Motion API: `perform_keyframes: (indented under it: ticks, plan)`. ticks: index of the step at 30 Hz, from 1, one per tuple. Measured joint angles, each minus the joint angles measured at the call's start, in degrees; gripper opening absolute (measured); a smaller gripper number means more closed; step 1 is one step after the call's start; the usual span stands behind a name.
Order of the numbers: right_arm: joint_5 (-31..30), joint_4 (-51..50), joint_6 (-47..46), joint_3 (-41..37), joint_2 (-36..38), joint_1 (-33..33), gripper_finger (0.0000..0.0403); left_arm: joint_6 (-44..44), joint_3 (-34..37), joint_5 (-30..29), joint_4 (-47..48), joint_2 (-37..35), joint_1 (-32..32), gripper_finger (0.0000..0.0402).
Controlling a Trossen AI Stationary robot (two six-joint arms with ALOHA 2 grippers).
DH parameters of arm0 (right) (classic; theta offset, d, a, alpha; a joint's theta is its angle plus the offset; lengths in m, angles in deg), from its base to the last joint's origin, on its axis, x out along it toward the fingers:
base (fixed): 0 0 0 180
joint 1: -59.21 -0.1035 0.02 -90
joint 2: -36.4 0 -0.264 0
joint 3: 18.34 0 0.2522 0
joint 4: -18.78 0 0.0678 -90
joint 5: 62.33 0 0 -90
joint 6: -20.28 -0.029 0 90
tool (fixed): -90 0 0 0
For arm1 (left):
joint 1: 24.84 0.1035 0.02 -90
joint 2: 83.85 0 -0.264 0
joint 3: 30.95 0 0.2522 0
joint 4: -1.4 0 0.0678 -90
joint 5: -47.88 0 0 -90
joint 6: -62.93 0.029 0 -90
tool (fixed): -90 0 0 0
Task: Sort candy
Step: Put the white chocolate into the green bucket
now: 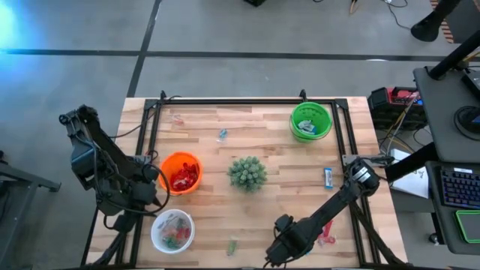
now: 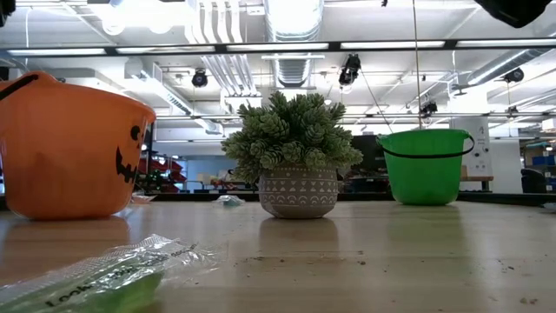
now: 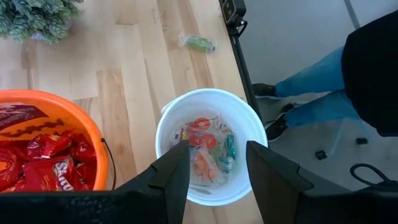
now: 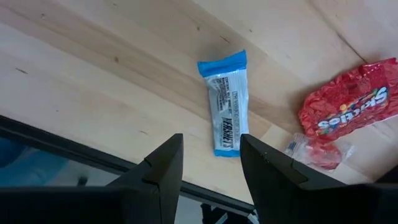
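Note:
A blue-and-white wrapped bar (image 4: 226, 106) (image 1: 328, 177) lies flat on the table near its right edge. My right gripper (image 4: 211, 146) (image 1: 351, 174) hovers open over a second one near the front edge, a finger on each side of one end, touching nothing. A red packet (image 4: 348, 102) (image 1: 326, 238) and a clear-wrapped red sweet (image 4: 318, 152) lie near the second bar. My left gripper (image 3: 217, 155) (image 1: 154, 201) is open above the white bowl (image 3: 171, 121) (image 1: 172, 231), which holds several clear-wrapped sweets. The orange bowl (image 3: 93, 118) (image 1: 180, 172) holds red packets. The green bowl (image 1: 310, 120) stands at the far right.
A spiky potted plant (image 1: 247, 172) (image 2: 298, 156) stands mid-table. Loose sweets: a green one (image 1: 232, 246) (image 3: 198, 42) near the front edge, a blue one (image 1: 222, 135) and a pink one (image 1: 178, 118) farther back. A black rail (image 4: 74, 149) frames the table. A person's legs (image 3: 311, 87) are beside the table's front edge.

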Motion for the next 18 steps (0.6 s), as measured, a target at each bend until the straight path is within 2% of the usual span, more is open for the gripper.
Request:
perform_keyframes:
  ticks: [6, 12, 18]
  plan:
    - [-0.3, 3.6, -2.5, -0.1, 0.0, -1.2, 0.0139, 0.0, 0.0, 0.9, -0.1, 0.0, 0.0, 0.0139]
    - [0.0, 6.1, 0.6, -0.1, 0.0, -1.0, 0.0128, 0.0, 0.0, 0.8, -0.1, 0.0, 0.0, 0.0139]
    - [-4.9, 2.0, -2.2, -0.1, 0.0, -1.4, 0.0128, 0.0, 0.0, 0.8, -0.1, 0.0, 0.0, 0.0139]
